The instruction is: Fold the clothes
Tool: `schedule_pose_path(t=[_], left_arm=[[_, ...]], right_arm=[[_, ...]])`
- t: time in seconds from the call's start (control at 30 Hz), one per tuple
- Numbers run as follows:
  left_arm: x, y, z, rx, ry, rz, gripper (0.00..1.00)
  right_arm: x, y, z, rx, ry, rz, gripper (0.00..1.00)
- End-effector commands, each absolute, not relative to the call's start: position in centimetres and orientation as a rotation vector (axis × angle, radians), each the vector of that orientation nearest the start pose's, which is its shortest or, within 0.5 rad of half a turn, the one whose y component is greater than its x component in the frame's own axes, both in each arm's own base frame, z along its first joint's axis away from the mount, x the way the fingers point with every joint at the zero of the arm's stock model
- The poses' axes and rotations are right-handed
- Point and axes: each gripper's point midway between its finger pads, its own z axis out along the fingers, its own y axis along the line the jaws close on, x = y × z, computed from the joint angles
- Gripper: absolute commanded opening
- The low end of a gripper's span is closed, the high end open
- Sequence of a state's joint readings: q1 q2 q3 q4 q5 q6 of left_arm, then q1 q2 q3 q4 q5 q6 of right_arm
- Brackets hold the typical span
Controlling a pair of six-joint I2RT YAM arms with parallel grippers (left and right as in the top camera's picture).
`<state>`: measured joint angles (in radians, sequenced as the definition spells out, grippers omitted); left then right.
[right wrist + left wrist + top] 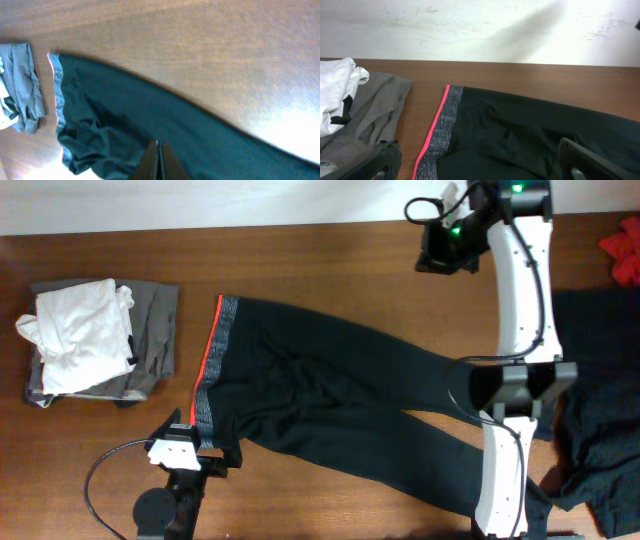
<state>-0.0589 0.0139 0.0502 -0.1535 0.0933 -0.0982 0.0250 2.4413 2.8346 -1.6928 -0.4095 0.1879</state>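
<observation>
Black trousers [340,400] spread flat on the table [330,260]. Left gripper [480,162], fingers wide apart, is raised over the near end of the waistband [207,370]. Right gripper [158,150], fingers pressed together and empty, is raised well away from the waistband, on the leg side.

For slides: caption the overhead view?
Black soft-fabric trousers with grey, red-edged waistband lie unfolded on the brown wooden table.
</observation>
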Motion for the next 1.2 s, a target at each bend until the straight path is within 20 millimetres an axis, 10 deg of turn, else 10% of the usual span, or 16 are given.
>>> schedule_pose_path(t=[0.0, 0.23, 0.43, 0.8, 1.17], left_arm=[[24.1, -3.0, 15.6, 0.045, 1.688, -0.183, 0.99], [24.1, -3.0, 15.6, 0.045, 1.688, -0.183, 0.99], [24.1, -3.0, 15.6, 0.045, 1.688, -0.183, 0.99], [24.1, -3.0, 15.6, 0.046, 1.688, -0.183, 0.99], [24.1, -3.0, 15.6, 0.045, 1.688, -0.183, 0.99]], right_arm=[[44.7, 5.9, 28.0, 0.171, 2.748, 0.516, 0.04], [34.4, -3.8, 29.8, 0.468, 2.787, 0.015, 0.04], [27.3, -9.1, 23.7, 0.830, 2.941, -0.013, 0.04], [29.1, -9.9, 9.2, 0.905, 3.090, 0.146, 0.04], [29.7, -7.8, 0.5, 0.824, 3.258, 0.137, 0.04]])
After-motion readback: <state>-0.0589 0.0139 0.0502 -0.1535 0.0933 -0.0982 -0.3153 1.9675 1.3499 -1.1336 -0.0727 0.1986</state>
